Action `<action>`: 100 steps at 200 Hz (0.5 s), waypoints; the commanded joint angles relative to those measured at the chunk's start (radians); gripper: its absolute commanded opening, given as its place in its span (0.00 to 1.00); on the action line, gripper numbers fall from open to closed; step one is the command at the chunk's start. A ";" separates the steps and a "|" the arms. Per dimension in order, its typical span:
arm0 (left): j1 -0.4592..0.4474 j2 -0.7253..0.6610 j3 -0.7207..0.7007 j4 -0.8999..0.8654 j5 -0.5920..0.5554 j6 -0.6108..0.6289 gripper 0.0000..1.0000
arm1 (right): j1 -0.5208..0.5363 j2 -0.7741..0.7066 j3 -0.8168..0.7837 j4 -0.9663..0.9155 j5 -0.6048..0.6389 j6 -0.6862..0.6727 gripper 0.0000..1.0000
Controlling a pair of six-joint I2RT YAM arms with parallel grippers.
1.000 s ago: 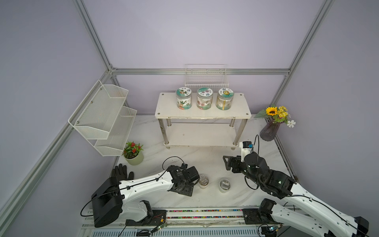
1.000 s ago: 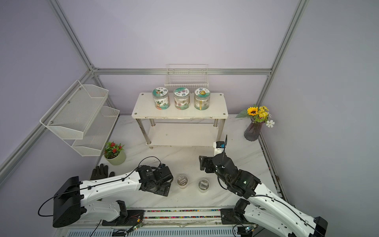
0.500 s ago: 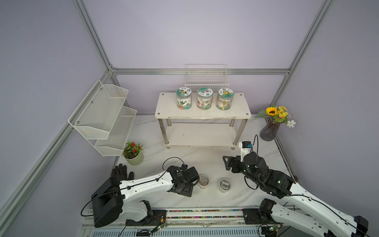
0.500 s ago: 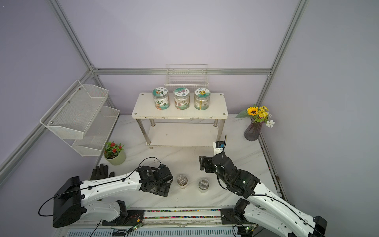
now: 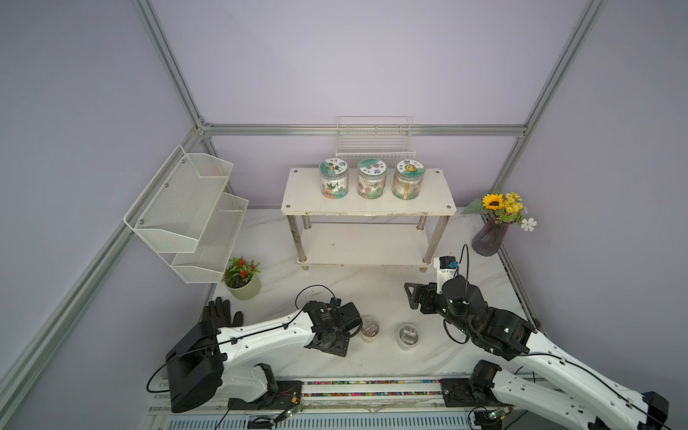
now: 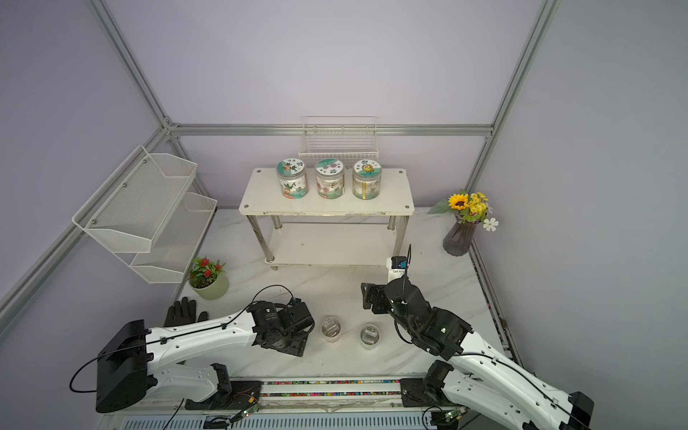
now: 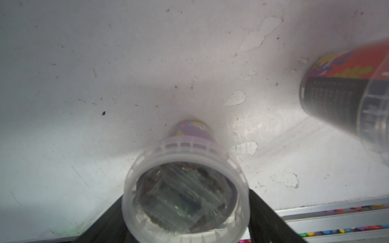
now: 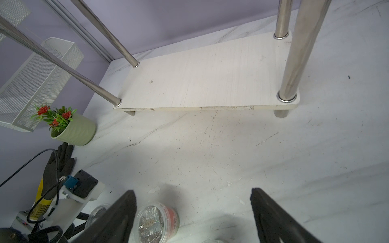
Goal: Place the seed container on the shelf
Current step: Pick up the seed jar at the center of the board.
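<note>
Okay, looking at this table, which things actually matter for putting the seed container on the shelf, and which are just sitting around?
For the job: seed container at the left gripper; shelf.

Just lying about: second container, three jars on the shelf top, mesh rack, wire basket, potted plant, black glove, vase of flowers.
</note>
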 commanded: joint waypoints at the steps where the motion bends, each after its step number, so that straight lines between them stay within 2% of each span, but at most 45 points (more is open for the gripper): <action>1: -0.004 -0.006 0.009 0.001 -0.002 0.016 0.79 | 0.005 -0.005 -0.011 0.014 0.003 -0.013 0.88; 100: -0.003 -0.017 0.023 -0.030 -0.020 0.022 0.72 | 0.004 -0.004 -0.013 0.017 0.000 -0.013 0.88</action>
